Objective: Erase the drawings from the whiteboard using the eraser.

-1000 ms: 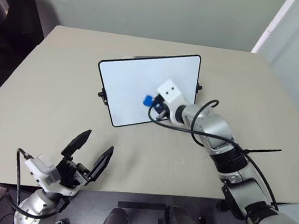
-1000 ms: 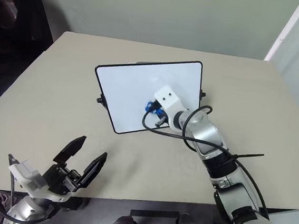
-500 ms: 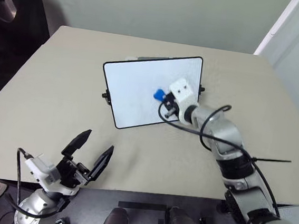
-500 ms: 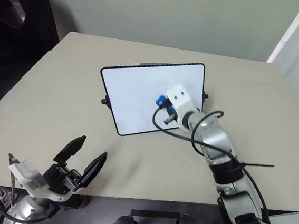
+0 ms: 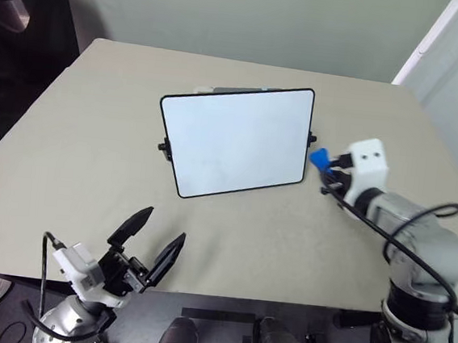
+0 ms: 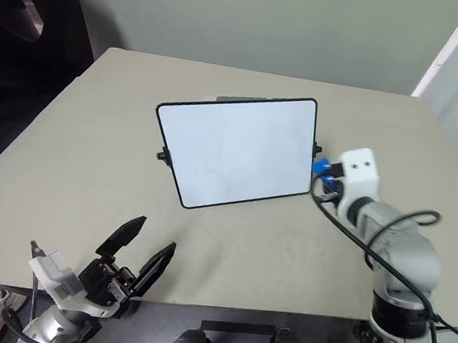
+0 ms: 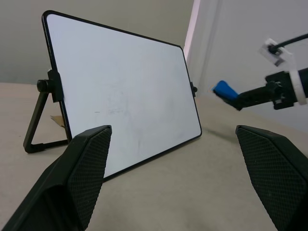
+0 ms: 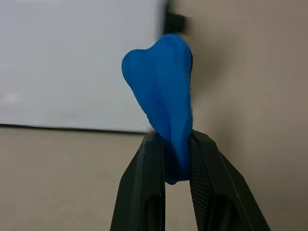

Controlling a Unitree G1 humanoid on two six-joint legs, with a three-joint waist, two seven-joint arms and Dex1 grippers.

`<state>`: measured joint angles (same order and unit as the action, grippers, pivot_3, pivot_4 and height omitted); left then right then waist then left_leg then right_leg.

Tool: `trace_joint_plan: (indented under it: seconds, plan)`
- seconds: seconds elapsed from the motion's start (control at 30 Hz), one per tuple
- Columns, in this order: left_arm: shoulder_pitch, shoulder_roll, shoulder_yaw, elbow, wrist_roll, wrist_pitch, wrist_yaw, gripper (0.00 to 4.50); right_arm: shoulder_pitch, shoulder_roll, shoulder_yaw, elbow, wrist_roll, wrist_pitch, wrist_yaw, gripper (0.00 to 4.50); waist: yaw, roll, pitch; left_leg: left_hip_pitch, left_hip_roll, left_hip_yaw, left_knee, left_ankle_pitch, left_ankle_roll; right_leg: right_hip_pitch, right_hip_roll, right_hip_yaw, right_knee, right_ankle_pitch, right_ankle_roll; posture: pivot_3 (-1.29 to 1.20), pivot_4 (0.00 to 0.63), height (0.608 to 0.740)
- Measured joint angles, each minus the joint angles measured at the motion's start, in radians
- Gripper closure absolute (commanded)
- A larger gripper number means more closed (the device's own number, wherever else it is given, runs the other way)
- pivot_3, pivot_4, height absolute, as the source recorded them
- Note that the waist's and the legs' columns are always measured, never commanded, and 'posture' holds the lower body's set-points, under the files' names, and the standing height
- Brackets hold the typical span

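Right gripper (image 5: 324,166), its two black fingers pinched tight on the eraser (image 5: 319,158), hangs just off the right edge of the whiteboard (image 5: 236,138), apart from it. The board stands propped and tilted near the middle of the table (image 5: 97,110), its long axis running left to right; its white face lies to the left of the eraser, so a return to wiping would need a leftward sweep along that axis. No red drawings are discernible on the face, only faint smudges, so the erasing appears largely complete. Left gripper (image 5: 150,247), jaws spread wide and empty, sits near the table's front edge, well apart from the board; the right arm is the nearer.
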<state>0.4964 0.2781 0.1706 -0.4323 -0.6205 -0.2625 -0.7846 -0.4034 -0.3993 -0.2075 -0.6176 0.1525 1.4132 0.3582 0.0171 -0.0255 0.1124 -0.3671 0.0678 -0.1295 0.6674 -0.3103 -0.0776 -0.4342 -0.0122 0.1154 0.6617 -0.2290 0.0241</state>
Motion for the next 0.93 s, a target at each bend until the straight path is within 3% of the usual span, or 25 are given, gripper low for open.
trace_joint_plan:
  seconds: [0.17, 0.3, 0.57, 0.93]
  plan:
    - [0.009, -0.006, -0.028, -0.004, 0.018, 0.0, 0.001, 0.0, 0.138, -0.001, -0.06, -0.008, 0.032, 0.068, 0.007, 4.08, -0.003, 0.001, 0.0, -0.001, 0.0, 0.0, -0.001, -0.002, 0.003, 0.001, 0.0, 0.0, 0.001, -0.001, 0.002, 0.0, 0.15, 0.74]
    - [0.014, -0.007, -0.036, -0.018, 0.02, -0.001, 0.001, 0.0, 0.189, -0.006, -0.057, -0.016, 0.05, 0.034, 0.012, 2.9, -0.006, 0.001, 0.001, 0.001, 0.0, 0.0, -0.001, -0.003, 0.006, 0.002, 0.001, 0.001, 0.002, -0.002, 0.005, 0.0, 0.15, 0.74]
    - [0.036, -0.012, -0.069, -0.04, 0.034, -0.003, 0.005, 0.0, 0.267, -0.043, -0.085, -0.068, 0.082, -0.079, 0.03, 0.02, 0.002, 0.002, 0.001, 0.001, 0.0, 0.0, -0.001, -0.004, 0.008, 0.001, 0.001, 0.001, 0.001, -0.005, 0.009, 0.0, 0.15, 0.74]
    - [0.03, -0.013, -0.078, -0.044, 0.032, -0.006, 0.005, 0.0, 0.425, 0.114, -0.162, -0.26, 0.225, -0.582, 0.085, 0.02, 0.002, 0.003, 0.001, 0.002, 0.0, 0.0, 0.0, -0.009, 0.017, 0.005, 0.002, 0.002, 0.001, -0.007, 0.012, 0.0, 0.15, 0.74]
